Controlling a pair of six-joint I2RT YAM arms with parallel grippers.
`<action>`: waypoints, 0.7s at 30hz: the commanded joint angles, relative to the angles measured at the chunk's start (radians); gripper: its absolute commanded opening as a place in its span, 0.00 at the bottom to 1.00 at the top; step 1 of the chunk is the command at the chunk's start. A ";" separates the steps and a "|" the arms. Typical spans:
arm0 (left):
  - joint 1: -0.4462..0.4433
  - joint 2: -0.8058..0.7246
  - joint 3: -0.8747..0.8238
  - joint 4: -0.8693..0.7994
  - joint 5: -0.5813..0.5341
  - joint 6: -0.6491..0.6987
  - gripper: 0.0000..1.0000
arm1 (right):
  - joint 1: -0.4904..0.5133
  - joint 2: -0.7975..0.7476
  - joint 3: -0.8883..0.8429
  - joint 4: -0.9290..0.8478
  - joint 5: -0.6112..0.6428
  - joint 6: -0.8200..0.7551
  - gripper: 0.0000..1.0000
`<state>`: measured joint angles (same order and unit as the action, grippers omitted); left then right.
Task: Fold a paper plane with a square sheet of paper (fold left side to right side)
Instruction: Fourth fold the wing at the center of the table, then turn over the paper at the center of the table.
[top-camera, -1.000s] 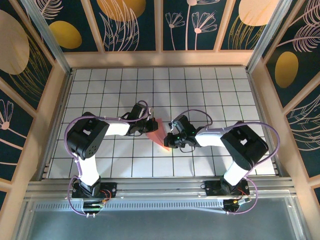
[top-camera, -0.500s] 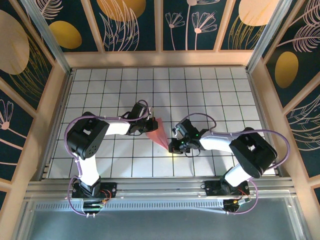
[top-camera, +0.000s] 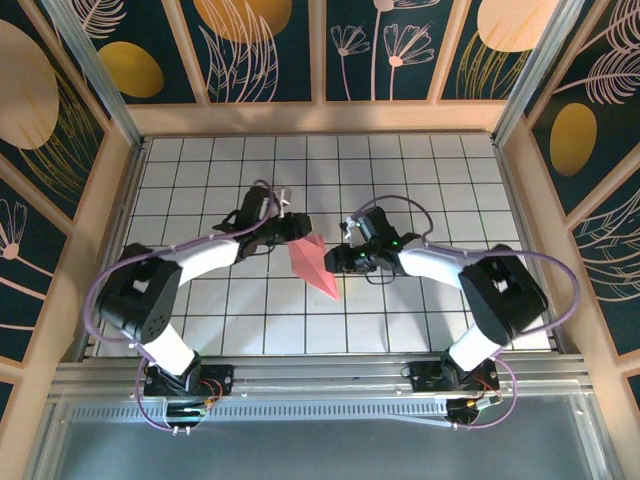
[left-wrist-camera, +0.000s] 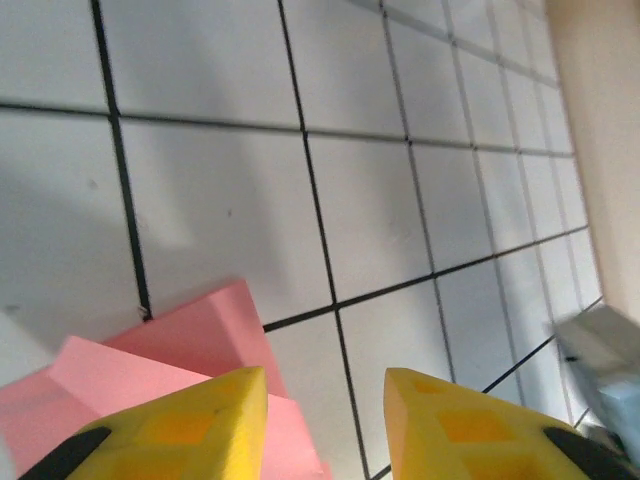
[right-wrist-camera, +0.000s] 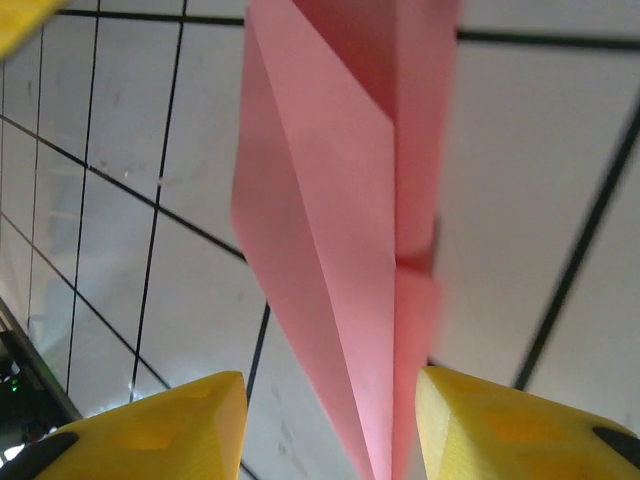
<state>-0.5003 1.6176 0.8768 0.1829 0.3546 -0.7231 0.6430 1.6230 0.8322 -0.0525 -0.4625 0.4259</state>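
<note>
1. A white tiled tabletop with thin black grid lines (top-camera: 420, 170) fills the centre.
2. A pale wooden frame (top-camera: 320, 117) borders it at 9, 12 and 3 o'clock.
3. Dark blue wall panels with gold ovals and white line-drawn flowers (top-camera: 400, 50) stand behind the frame.
4. A grey ribbed metal rail (top-camera: 320, 375) runs along 6 o'clock.

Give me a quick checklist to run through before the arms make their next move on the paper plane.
1. Check the left tool is open with its gap empty: ok.
2. Check the right tool is open, not clamped on paper: ok.
3. Check the paper plane lies on the table between the two tools: ok.
4. Check it is a narrow pointed dart with a centre crease: ok.
5. Check every crease is pressed fully flat: cannot tell.
</note>
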 joint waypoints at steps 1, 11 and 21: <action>0.035 -0.089 -0.089 -0.004 -0.028 -0.027 0.38 | -0.003 0.087 0.067 0.026 -0.027 -0.077 0.47; 0.054 -0.228 -0.236 -0.002 -0.075 -0.042 0.44 | -0.009 0.219 0.154 0.052 -0.070 -0.104 0.41; 0.086 -0.284 -0.278 0.074 -0.012 -0.082 0.55 | -0.039 0.149 0.135 0.058 -0.098 -0.098 0.03</action>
<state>-0.4274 1.3701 0.6182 0.1963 0.3115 -0.7795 0.6163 1.8294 0.9604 -0.0055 -0.5369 0.3378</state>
